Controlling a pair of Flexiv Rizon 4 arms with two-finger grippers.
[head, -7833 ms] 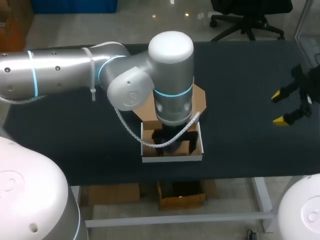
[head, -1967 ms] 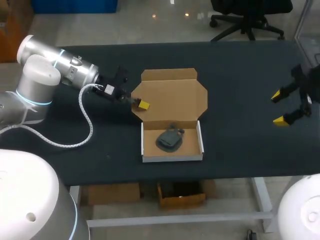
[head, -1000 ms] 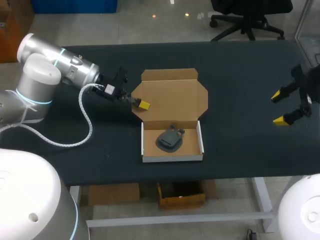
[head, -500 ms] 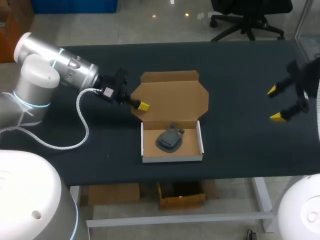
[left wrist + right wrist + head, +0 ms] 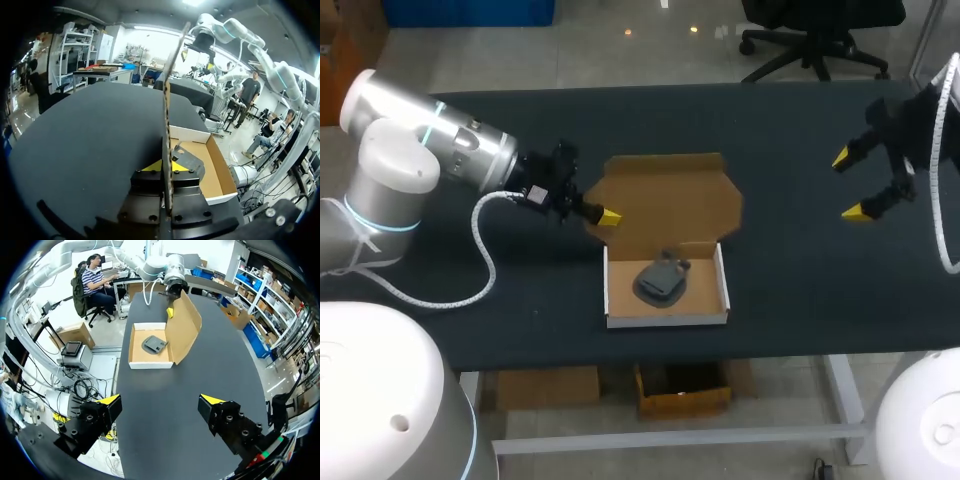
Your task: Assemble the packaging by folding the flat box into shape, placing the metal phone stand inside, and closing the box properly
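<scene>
Left gripper (image 5: 605, 215) pinching lid (image 5: 670, 200) edge | phone stand (image 5: 658, 280) in box (image 5: 665, 318), beside gripper

Everything sits on a long table (image 5: 800, 300) with a matte black top on a pale metal frame (image 5: 845, 395), with a couple of brown cardboard boxes (image 5: 548, 386) parked on the ground under its front edge. Past the far side there's a shiny grey floor (image 5: 620, 45) catching small spots of ceiling light, a black office chair (image 5: 817, 30) on casters, and a blue bin (image 5: 470, 12) at the far left.
</scene>
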